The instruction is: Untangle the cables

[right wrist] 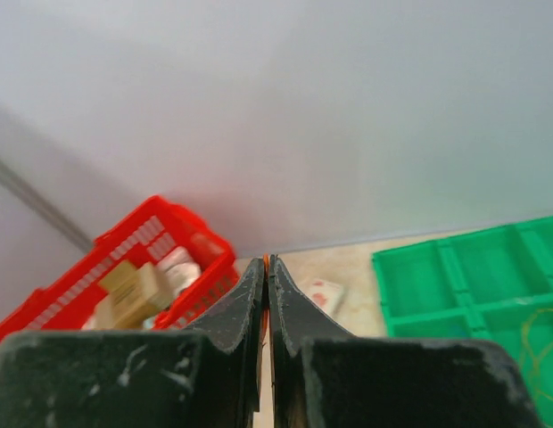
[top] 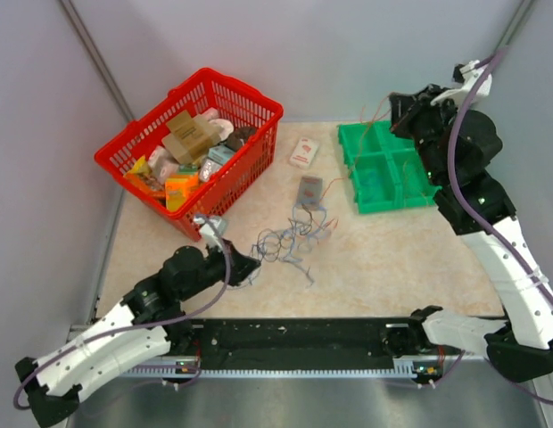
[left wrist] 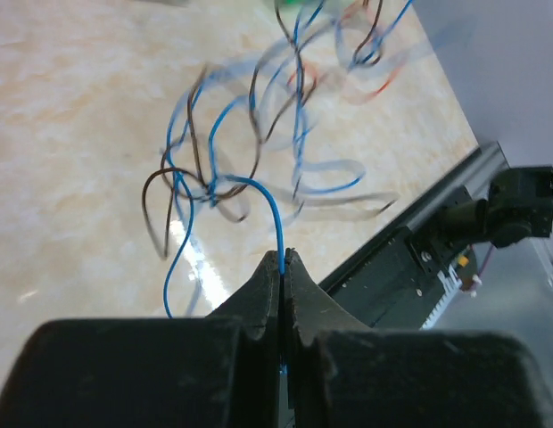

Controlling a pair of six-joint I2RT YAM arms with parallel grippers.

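The cables (top: 290, 241) lie as a loose tangle of thin blue, black and red wires in the middle of the table. My left gripper (top: 251, 267) is raised above the table at the tangle's left edge. In the left wrist view it (left wrist: 284, 259) is shut on a blue wire (left wrist: 268, 201) that arcs back into the tangle (left wrist: 250, 134). My right gripper (top: 394, 107) is raised over the back of the green tray (top: 383, 183). It (right wrist: 267, 260) is shut with a sliver of orange wire (right wrist: 265, 259) between its fingers. A thin orange strand (top: 366, 116) hangs beside it.
A red basket (top: 250, 102) full of packets stands at the back left. A white packet (top: 303, 152) and a small grey box (top: 310, 189) lie between basket and tray. Another orange wire (right wrist: 535, 334) lies in the green tray (right wrist: 464, 267). A black rail (top: 294, 343) runs along the near edge.
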